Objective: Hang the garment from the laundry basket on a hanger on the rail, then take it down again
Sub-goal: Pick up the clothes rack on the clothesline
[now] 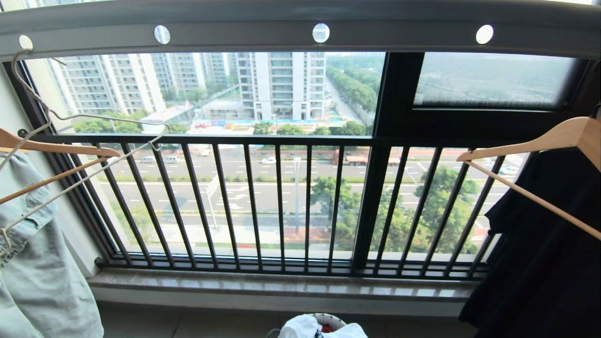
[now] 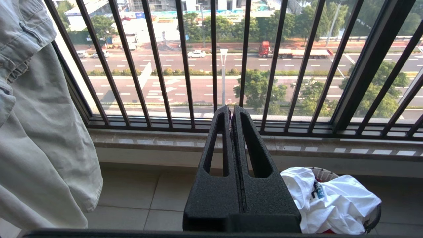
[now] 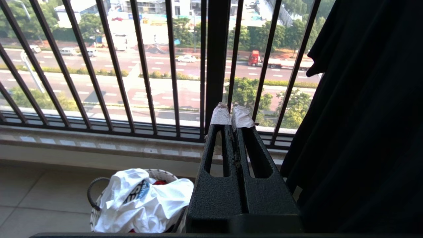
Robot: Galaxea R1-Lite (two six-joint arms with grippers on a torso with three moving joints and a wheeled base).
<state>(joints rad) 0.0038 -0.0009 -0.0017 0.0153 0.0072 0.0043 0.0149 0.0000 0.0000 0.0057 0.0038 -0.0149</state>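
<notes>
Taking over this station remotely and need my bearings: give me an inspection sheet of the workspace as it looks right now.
Surface: tiled floor, stone sill below the window.
Job's things: white T-shirt crumpled in the laundry basket; wire hanger hooked in the rail, bare.
Clutter: pale denim garment left, black garment right, both on wooden hangers; something red under the T-shirt.
Grippers: left gripper and right gripper shut, empty, raised toward the window.
Cables: nothing seen.
Surroundings: black barred railing, street far below.
</notes>
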